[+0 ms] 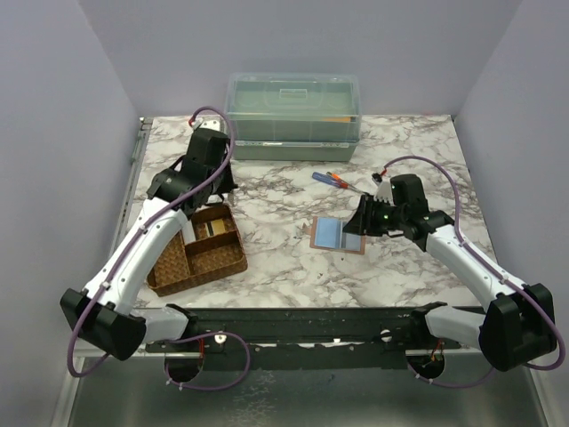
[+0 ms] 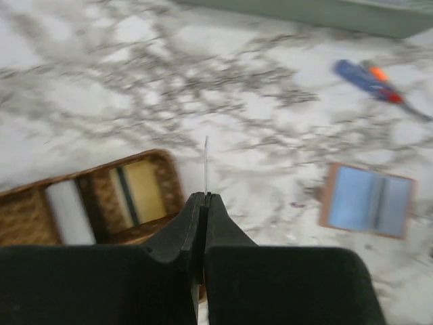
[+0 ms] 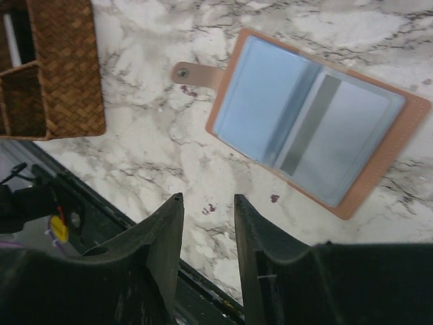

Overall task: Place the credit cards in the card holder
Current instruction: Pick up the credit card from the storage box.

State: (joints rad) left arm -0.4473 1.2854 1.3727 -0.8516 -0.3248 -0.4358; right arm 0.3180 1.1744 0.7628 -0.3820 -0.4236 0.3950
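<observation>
The card holder lies open on the marble table, pinkish-tan with light blue showing in its clear slots. It also shows in the right wrist view and the left wrist view. My left gripper is shut on a thin card seen edge-on, held above the table by the tray's far right corner. A white card and a tan-gold card lie in the woven tray. My right gripper is open and empty, just right of the holder.
The brown woven divided tray sits at the near left. Red-and-blue screwdrivers lie behind the holder. A clear green lidded box stands at the back. A black rail runs along the table's near edge.
</observation>
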